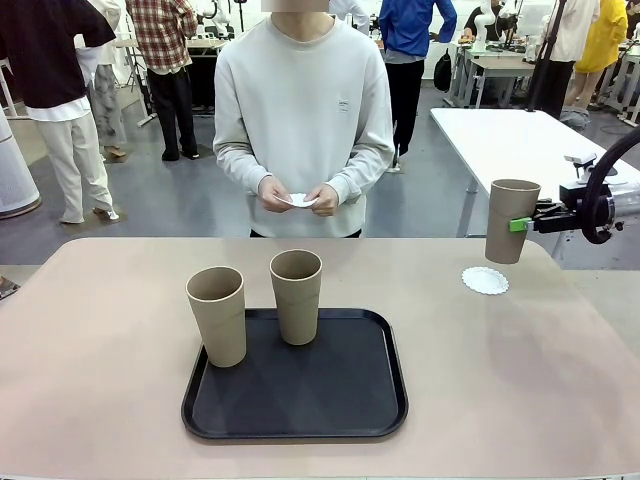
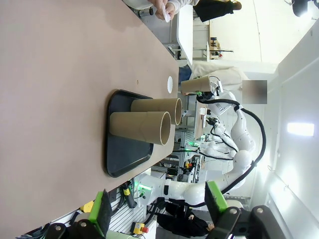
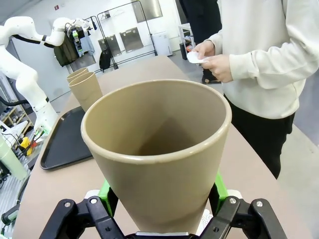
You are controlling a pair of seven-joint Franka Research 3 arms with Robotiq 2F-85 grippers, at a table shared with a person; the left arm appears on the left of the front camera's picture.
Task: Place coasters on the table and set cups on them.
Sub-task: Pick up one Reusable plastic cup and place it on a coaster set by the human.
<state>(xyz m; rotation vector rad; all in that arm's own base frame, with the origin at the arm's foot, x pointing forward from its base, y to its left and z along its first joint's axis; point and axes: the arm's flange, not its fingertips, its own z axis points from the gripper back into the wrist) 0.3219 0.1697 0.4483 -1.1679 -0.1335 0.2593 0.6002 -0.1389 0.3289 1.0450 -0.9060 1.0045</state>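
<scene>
**Right gripper [image 3: 162, 201] pinches one cup over the table**

Its two black fingers carry green pads [image 3: 106, 191]. They press on the lower wall of a cup [image 3: 154, 149], one from each side, so the jaws are closed on it. The cup is a tall beige-brown tumbler, matte and without a handle, narrow at the base and wider at the round rim. It stays upright in the grip. In the front view it hangs above the right far corner of the table [image 1: 100, 350] and does not touch the top.

Just beside it, lower and a little toward the middle, one coaster [image 1: 485, 280] lies flat on the table. It is a small round doily of white paper with a scalloped edge. The base of the cup is not on it.

Farther toward the middle, a black tray [image 1: 300, 395] with rounded corners and a raised rim lies on the smooth tan top. Two more cups of the same shape stand upright on its far left part, one [image 1: 217, 315] near the other [image 1: 296, 296] but apart from it. Counted together, this makes three cups.

At the far side a person in a light sweatshirt holds a small white paper piece [image 1: 300, 200] between both hands [image 1: 275, 193]. It looks like a coaster, but I cannot tell if it is one or several.

The left gripper [image 2: 159, 211], seen in its own wrist view, has its jaws spread wide and is well apart from the tray.
</scene>
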